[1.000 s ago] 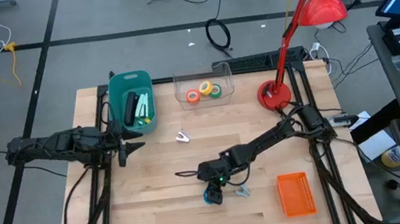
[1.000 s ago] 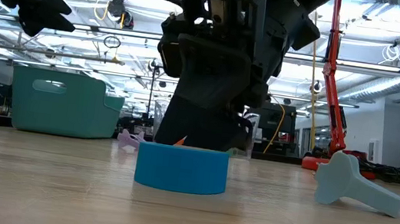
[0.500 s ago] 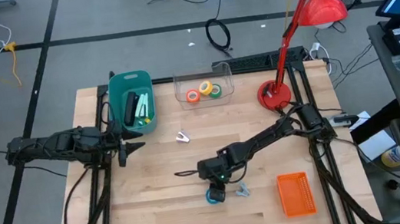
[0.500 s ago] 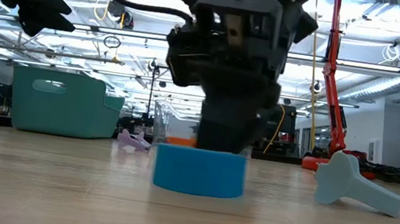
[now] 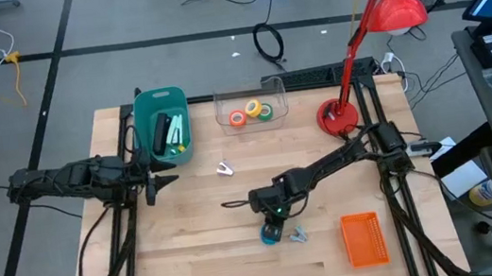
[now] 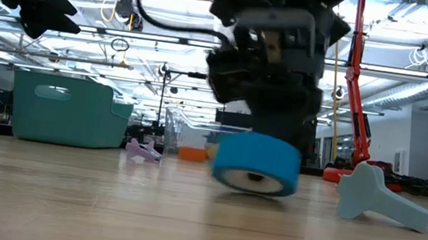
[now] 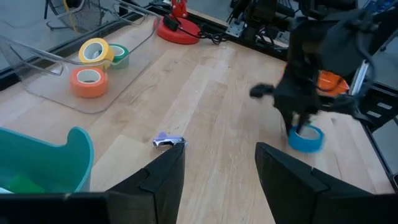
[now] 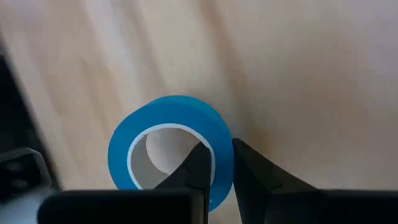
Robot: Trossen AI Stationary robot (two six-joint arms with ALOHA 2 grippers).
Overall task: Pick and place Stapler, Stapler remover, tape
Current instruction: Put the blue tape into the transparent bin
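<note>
You get even, bright overhead light on the table, with only soft, short shadows under the arms. In the low view, ceiling strip lights glare white behind the scene, leaving the right gripper a dark, motion-smeared silhouette; the blue tape is blurred too. Your right wrist view is soft and streaked across the wood. The left wrist view stays sharp nearby, hazier far off.
</note>
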